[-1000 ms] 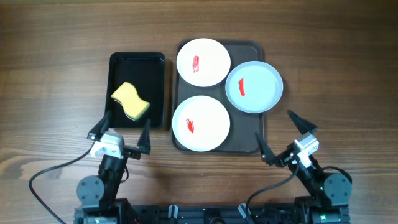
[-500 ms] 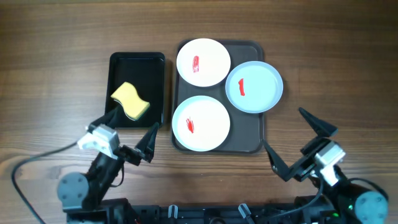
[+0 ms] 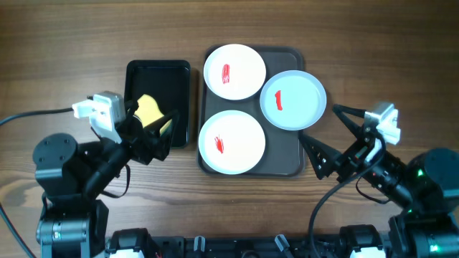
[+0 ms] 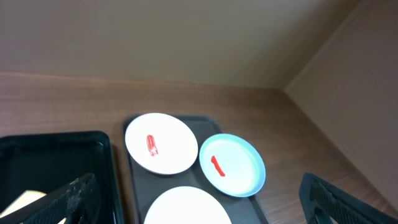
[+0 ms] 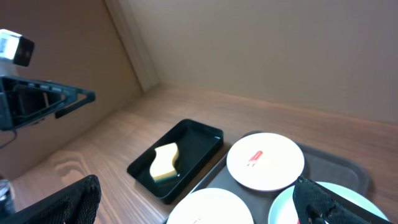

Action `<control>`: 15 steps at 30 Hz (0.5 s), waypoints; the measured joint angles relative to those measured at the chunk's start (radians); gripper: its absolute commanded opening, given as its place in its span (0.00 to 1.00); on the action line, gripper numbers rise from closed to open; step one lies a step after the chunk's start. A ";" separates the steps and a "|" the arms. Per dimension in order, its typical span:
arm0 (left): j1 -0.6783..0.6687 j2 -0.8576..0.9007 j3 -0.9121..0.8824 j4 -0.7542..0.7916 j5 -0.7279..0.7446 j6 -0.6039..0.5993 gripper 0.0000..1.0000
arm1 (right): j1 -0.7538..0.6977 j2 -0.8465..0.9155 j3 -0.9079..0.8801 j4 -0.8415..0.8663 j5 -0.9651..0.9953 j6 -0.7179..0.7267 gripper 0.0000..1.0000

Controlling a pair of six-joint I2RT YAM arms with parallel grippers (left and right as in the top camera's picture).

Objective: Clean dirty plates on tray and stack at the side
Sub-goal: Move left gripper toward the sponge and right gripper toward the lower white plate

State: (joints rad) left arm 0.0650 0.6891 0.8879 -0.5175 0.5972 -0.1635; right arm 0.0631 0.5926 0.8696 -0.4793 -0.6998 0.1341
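The dark tray [image 3: 294,154] holds three plates, each with a red smear: a white one [image 3: 234,71] at the far end, a pale blue one [image 3: 292,99] overhanging the right rim, and a white one [image 3: 231,142] at the near end. My left gripper [image 3: 150,125] is open and empty, raised over the near end of the black tub [image 3: 158,72]. My right gripper [image 3: 328,136] is open and empty, raised just right of the tray's near right corner. The left wrist view shows the far white plate [image 4: 160,143] and the blue plate [image 4: 232,165] ahead of its gripper [image 4: 199,202].
A yellow sponge [image 3: 148,109] lies in the black tub left of the tray, partly hidden by my left gripper. It also shows in the right wrist view [image 5: 163,163]. Bare wooden table [image 3: 57,57] surrounds both containers.
Both arms have risen from the table's near edge and swung forward. The left gripper now hangs over the tub's near end, the right one beside the tray's right edge.
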 measured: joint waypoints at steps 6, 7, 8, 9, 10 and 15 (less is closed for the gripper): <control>0.000 0.005 0.000 -0.032 0.023 0.000 1.00 | 0.000 0.004 0.001 -0.015 -0.060 0.000 1.00; 0.000 0.005 0.000 -0.033 0.026 0.000 1.00 | 0.000 0.005 0.001 -0.015 -0.078 0.000 1.00; 0.000 0.005 0.000 -0.033 0.027 0.000 1.00 | 0.000 0.005 0.001 -0.015 -0.092 0.000 1.00; 0.000 0.005 0.000 -0.034 0.030 0.000 1.00 | 0.000 0.007 0.001 -0.015 -0.118 0.000 1.00; 0.000 0.005 0.000 -0.034 0.031 0.000 1.00 | 0.000 0.009 0.001 -0.015 -0.137 0.001 1.00; 0.000 0.005 0.000 -0.041 0.045 0.000 1.00 | 0.000 0.013 0.001 -0.015 -0.194 0.058 1.00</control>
State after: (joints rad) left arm 0.0650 0.6937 0.8879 -0.5587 0.6422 -0.1638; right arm 0.0631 0.6060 0.8703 -0.4946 -0.8936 0.1921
